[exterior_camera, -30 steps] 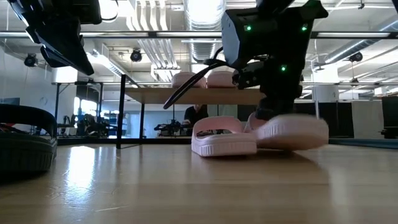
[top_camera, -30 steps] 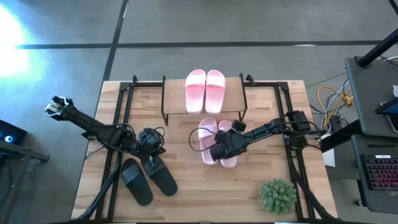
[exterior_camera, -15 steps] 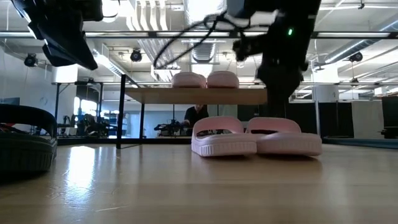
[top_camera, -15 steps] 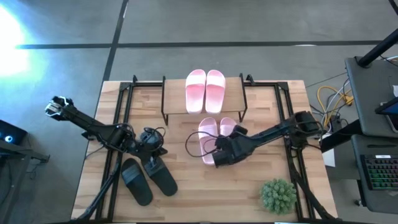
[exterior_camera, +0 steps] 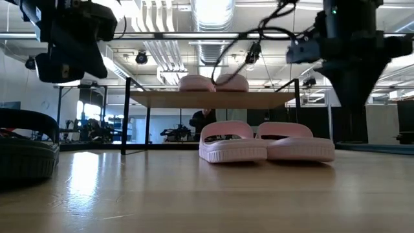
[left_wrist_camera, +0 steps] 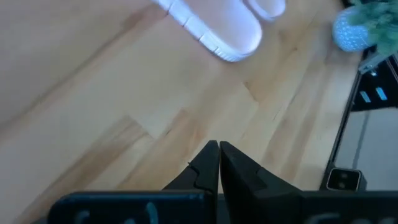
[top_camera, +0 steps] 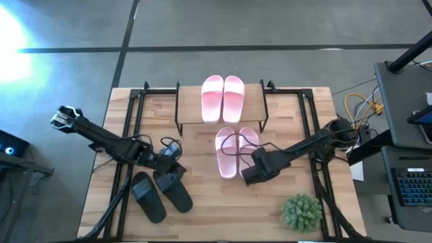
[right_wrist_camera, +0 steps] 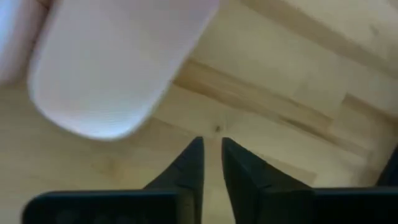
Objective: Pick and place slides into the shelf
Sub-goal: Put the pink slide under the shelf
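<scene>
Two pink slides (top_camera: 223, 98) lie side by side on the shelf's top board (top_camera: 253, 108). Two more pink slides (top_camera: 226, 152) (top_camera: 248, 145) rest on their soles on the table just in front of the shelf, also seen in the low view (exterior_camera: 265, 141). Two black slides (top_camera: 148, 196) (top_camera: 177, 194) lie flat near the left front. My right gripper (top_camera: 248, 177) hovers just in front and to the right of the right pink slide's near end (right_wrist_camera: 118, 68), narrowly open and empty (right_wrist_camera: 211, 155). My left gripper (top_camera: 172, 170) is shut (left_wrist_camera: 219, 155) above the black slides' far ends.
A green plant ball (top_camera: 302, 211) stands at the table's near right corner. Black metal frame rails (top_camera: 128, 135) run along both sides of the table. Loose cables trail from the right wrist over the pink slides. Bare wood lies between the black and pink slides.
The right pink slide, which was raised and moving in my right gripper a second ago, now lies flat beside the other pink slide. My right gripper has drawn back from it toward the table's near edge and right. My left gripper has shifted slightly toward the near right.
</scene>
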{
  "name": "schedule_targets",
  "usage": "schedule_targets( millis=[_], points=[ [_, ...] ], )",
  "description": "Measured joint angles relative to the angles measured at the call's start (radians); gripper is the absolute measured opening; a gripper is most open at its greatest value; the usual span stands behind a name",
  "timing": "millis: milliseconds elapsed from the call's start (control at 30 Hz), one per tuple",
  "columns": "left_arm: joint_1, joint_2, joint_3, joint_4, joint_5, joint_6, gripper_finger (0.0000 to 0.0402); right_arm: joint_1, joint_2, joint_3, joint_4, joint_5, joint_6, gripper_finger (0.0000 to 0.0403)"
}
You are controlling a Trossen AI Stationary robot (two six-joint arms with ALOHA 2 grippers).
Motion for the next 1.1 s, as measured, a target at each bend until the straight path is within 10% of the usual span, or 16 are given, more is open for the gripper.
schedule_targets(
  millis=[433,1100],
  points=[
    [0.144,0.199,0.000,0.242,0.135,0.021,0.0000,0.011,-0.129,-0.314,0.480,-0.023,0.164,0.0009],
    [0.282,0.321,0.012,0.339,0.240,0.203,0.0000,0.038,-0.023,-0.157,0.658,-0.178,-0.045,0.0009]
  ],
)
